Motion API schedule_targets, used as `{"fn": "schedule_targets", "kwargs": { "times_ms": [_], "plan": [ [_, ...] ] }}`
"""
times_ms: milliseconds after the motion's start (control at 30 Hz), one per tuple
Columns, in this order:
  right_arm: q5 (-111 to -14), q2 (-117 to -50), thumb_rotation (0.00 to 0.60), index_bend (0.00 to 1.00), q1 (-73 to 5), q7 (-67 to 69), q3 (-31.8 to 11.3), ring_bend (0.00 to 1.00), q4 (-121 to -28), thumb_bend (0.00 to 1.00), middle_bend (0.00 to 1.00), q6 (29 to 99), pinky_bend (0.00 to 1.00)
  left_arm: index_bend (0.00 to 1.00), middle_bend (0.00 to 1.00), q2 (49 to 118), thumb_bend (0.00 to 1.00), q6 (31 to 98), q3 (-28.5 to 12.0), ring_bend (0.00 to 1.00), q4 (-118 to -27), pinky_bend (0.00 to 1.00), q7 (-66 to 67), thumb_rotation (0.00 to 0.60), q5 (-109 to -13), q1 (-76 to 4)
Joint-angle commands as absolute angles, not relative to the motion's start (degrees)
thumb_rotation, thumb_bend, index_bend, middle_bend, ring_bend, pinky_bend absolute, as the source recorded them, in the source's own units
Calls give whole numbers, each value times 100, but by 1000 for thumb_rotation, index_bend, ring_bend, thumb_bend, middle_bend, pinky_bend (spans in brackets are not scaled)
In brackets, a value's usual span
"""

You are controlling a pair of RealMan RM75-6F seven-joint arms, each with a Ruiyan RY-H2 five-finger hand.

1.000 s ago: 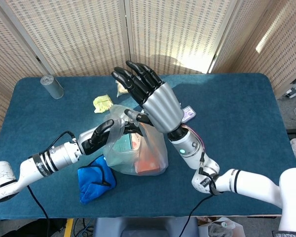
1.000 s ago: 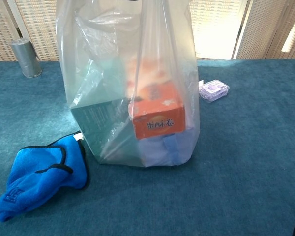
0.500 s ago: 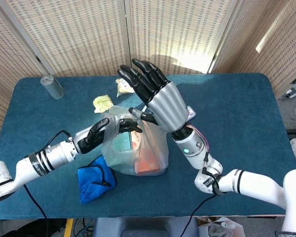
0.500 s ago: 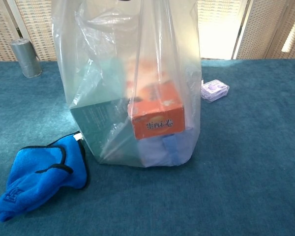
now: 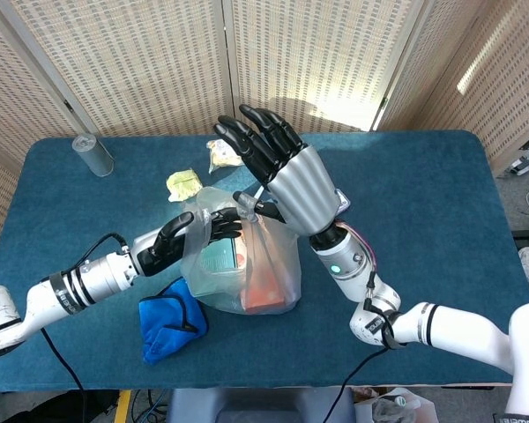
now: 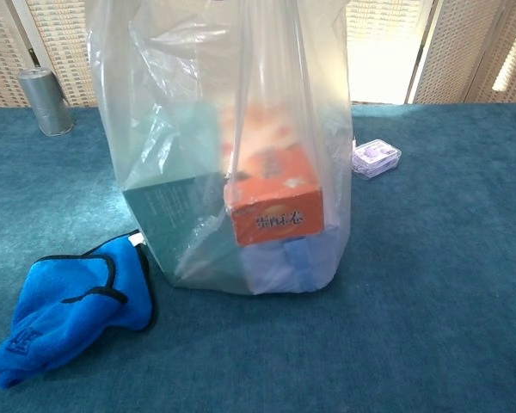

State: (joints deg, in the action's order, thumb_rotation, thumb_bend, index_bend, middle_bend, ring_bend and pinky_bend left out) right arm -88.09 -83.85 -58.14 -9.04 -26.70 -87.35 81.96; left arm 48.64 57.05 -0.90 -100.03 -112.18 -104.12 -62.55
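A clear plastic bag (image 5: 263, 280) stands upright on the blue table (image 5: 423, 211); its top runs out of the chest view. Inside show an orange box (image 6: 275, 203), a green box (image 6: 167, 215) and a pale blue pack (image 6: 288, 260). My left hand (image 5: 178, 241) grips the bag's left rim. My right hand (image 5: 286, 181) is raised above the bag with its fingers spread, and its thumb is hooked through the bag's right handle (image 5: 249, 209). Neither hand shows in the chest view.
A blue cloth (image 5: 170, 324) lies by the bag's left side, also in the chest view (image 6: 67, 307). A silver can (image 5: 93, 155) stands at the far left. Two yellow wrappers (image 5: 183, 184) lie behind the bag. A small purple box (image 6: 375, 157) sits at its right.
My right hand has shifted a little right, drawing the handle with it. The left hand has pulled its rim slightly left, so the bag's mouth is wider.
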Motion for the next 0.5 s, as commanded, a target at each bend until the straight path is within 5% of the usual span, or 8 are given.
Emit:
{"fn": "schedule_targets", "kwargs": {
  "times_ms": [33,500],
  "plan": [
    [-8808,-8379,600,1,-5811,-901,-2676,93,-8731,7,165,8202,193,0,0,4887,163,5794,-25,0,-9918,0,-11330,0,-10535,-6311],
    [-8778,-8506,600,1,-5909,-886,-2697,93,-8693,7,165,8140,189,0,0,5100,162,6002,42,0,-9794,0,-11576,0,-10578,-6523]
  ]
}}
